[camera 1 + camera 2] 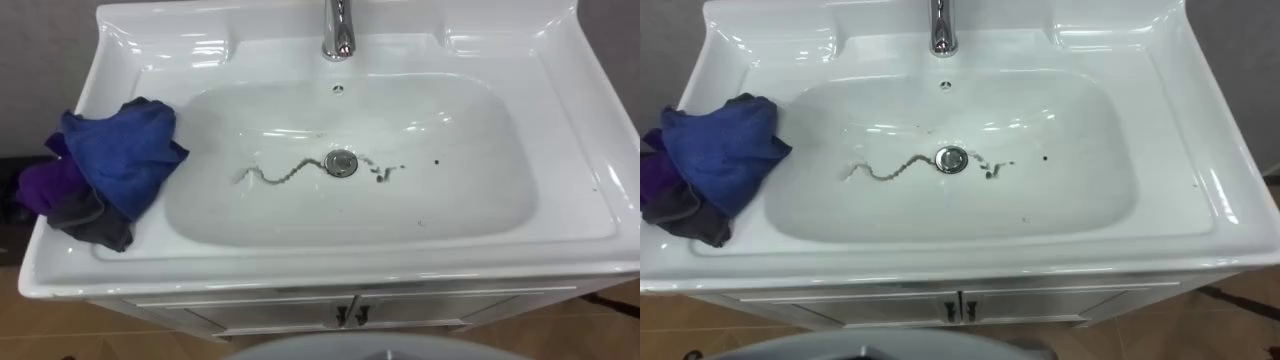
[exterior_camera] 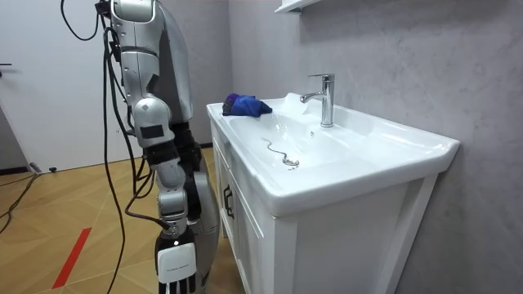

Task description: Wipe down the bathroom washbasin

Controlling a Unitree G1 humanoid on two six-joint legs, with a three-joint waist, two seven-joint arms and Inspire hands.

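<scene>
Hanging beside basin [image 1: 470, 190], right robot hand [image 2: 176, 266] slack-fingered, empty; cloth bundle [image 1: 120, 155] on left rim.

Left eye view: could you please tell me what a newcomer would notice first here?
A dark wavy streak of dirt runs across the floor of the white basin, through the drain. A bundle of blue and purple cloths lies on its left rim; the right hand hangs beside the cabinet.
</scene>
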